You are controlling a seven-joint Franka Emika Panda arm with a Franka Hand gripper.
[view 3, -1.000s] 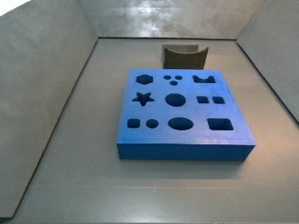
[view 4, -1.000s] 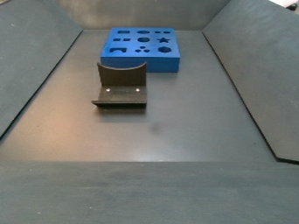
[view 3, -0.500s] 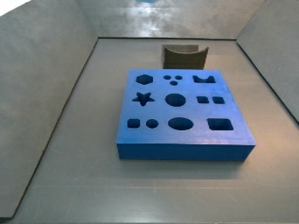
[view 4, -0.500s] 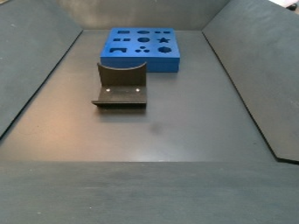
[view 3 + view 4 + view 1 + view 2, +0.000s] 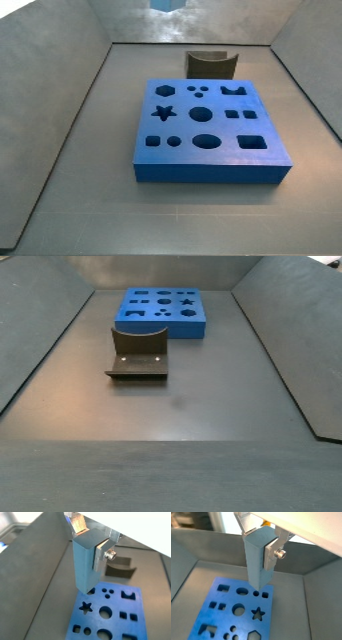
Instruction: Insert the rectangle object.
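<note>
You are carrying the rectangle object (image 5: 259,564) high above the table (image 5: 201,406), pinched in the pincer (image 5: 90,547): in both wrist views one silver finger (image 5: 272,549) is lying flat against the block's side, with the block hanging long end down. In a side view only a pale blue tip (image 5: 166,4) is showing at the top edge, far beyond the board (image 5: 211,130), so the piece is well clear of everything.

The wrist views are looking down past the block onto the board's (image 5: 234,607) shaped holes, but you are too high to judge which one is under it. Pick out the rectangular hole (image 5: 254,143) at the board's near right corner as the likely target; whether its outline suits the block's end cannot be told from here.

Keep the block upright while you are travelling over, square its faces to the hole's edges, then lower slowly. Steer clear of the fixture (image 5: 139,351) standing just beside the board (image 5: 166,310).
</note>
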